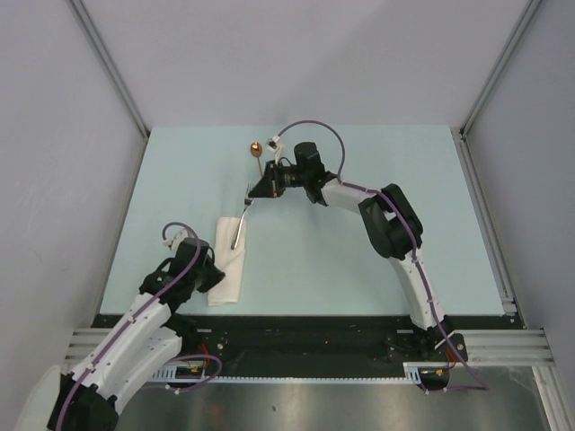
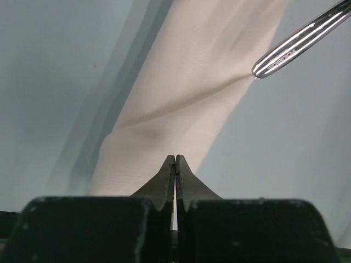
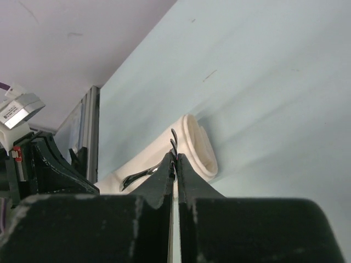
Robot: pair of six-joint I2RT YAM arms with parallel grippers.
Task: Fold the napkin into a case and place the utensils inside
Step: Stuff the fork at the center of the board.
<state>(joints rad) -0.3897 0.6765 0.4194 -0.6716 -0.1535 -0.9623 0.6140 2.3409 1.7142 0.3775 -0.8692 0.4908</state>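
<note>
Left gripper shut, tips at case's left long side, hold unclear. Right gripper clamps fork tines, handle reaching case below it. Likely insertion step; next: slide handle between layers.

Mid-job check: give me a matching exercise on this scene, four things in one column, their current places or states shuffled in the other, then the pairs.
1 silver metal fork
2 small spoon with copper-orange bowl
3 off-white cloth folded into a long strip
4 left pincer

A jaws shut, at the cloth
B lying flat, near left side
C clamped in the right pincer
D lying unheld at the far side

Pairs: 1-C, 2-D, 3-B, 4-A
</note>
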